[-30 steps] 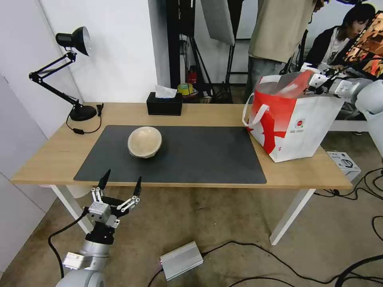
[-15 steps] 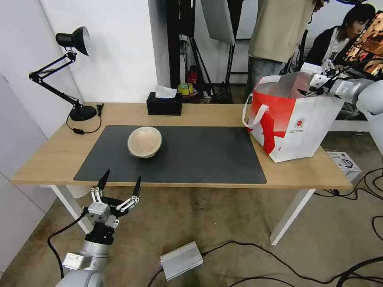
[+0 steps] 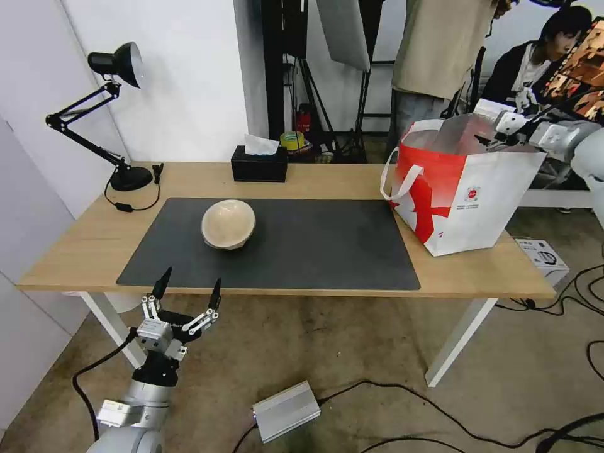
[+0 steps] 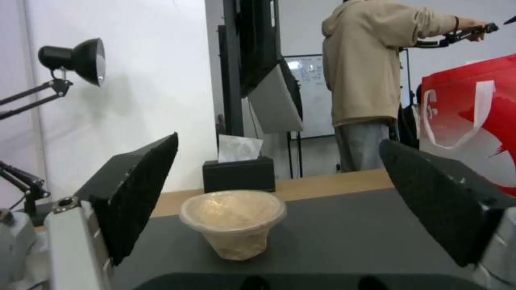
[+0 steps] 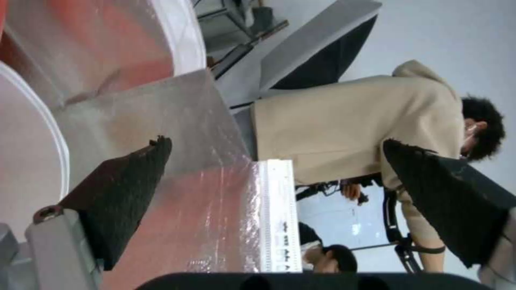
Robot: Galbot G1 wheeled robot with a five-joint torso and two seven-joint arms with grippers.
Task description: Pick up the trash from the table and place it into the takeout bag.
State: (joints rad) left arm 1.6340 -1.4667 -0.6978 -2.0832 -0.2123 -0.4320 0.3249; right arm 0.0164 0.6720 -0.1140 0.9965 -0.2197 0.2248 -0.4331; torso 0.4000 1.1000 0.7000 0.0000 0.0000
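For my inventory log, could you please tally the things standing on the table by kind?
Beige bowl: 1
Black tissue box: 1
Black desk lamp: 1
Dark grey mat: 1
Takeout bag: 1
Total on the table: 5

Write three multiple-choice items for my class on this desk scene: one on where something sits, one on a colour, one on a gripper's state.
1. Where does the beige domed bowl sit?
A. on the dark grey mat
B. inside the takeout bag
C. on the floor

2. What colour is the tissue box?
A. white
B. black
C. red

3. How is the left gripper?
A. shut on the bowl
B. shut and empty
C. open and empty

Answers:
1 A, the bowl rests on the mat, left of its middle.
2 B, a black box with white tissue.
3 C, its fingers stand spread before the table edge, holding nothing.
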